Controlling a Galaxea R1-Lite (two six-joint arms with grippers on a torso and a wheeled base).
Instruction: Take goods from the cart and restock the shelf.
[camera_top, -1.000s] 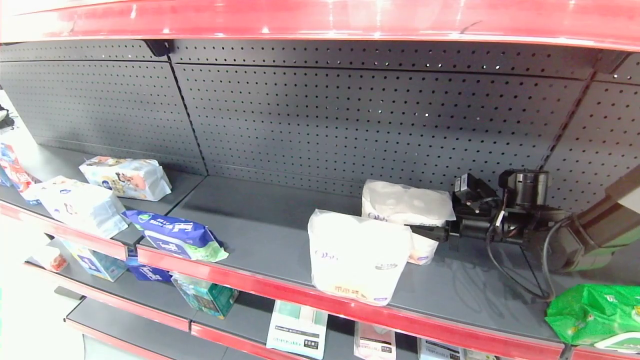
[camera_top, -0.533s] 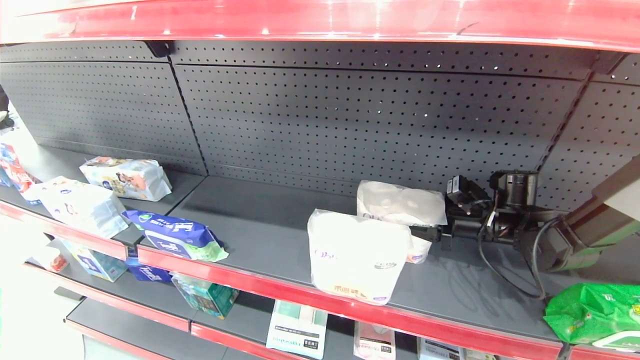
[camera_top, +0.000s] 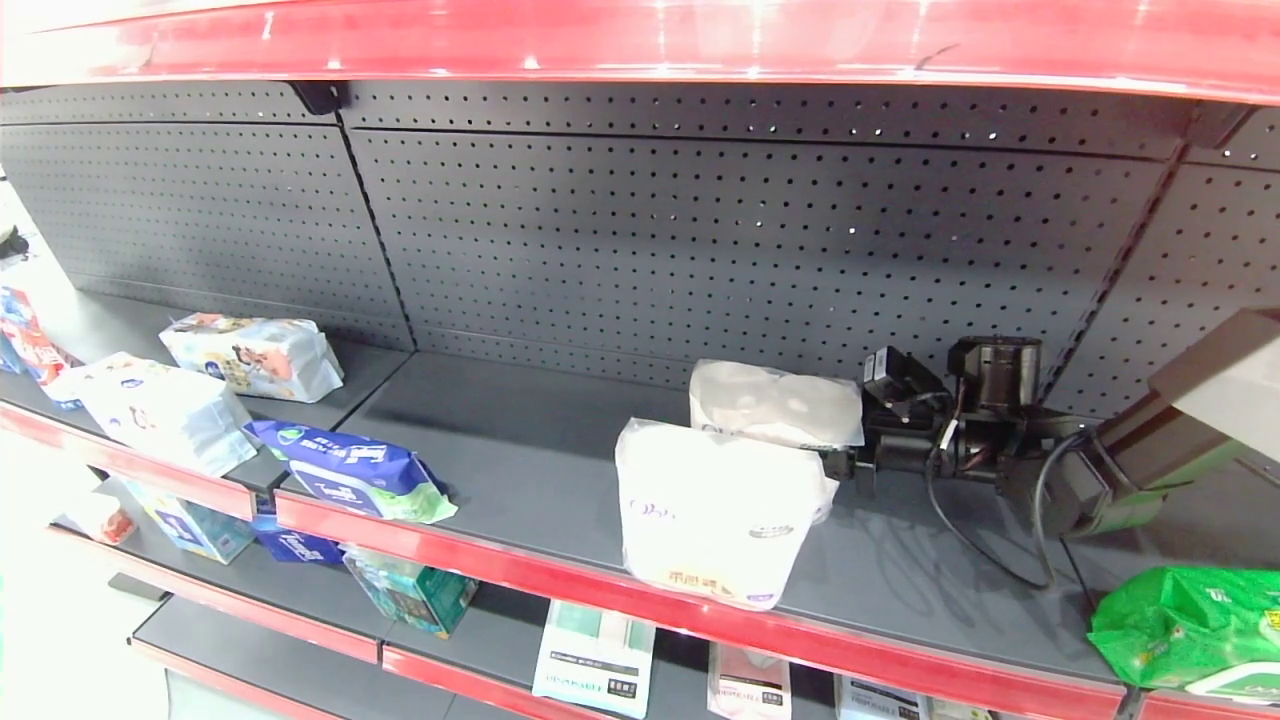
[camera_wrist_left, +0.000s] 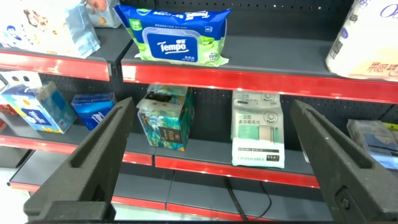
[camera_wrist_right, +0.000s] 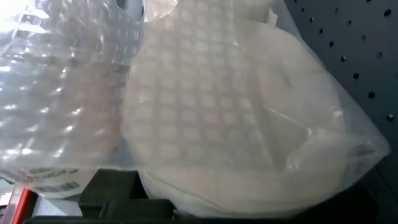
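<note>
The right arm (camera_top: 1150, 470) is put together in chunks: a pale grey boxy link, then a rounded segment done in dull green with a dark collar. The wrist is all black and is topped by a stubby dark metallic cylinder (camera_top: 995, 368) with a flat cap. A small black camera box (camera_top: 888, 372) with a pale label is mounted alongside it. Thin black cables (camera_top: 985, 560) are looped loosely under the wrist. The right gripper (camera_top: 845, 462) is finished in matte black too. The left gripper (camera_wrist_left: 211, 104) is fitted with two long wedge-shaped fingers (camera_wrist_left: 93, 168). They're done in charcoal, with a grainy foam-like texture and bevelled edges. A tiny round screw hole is set near one base.
</note>
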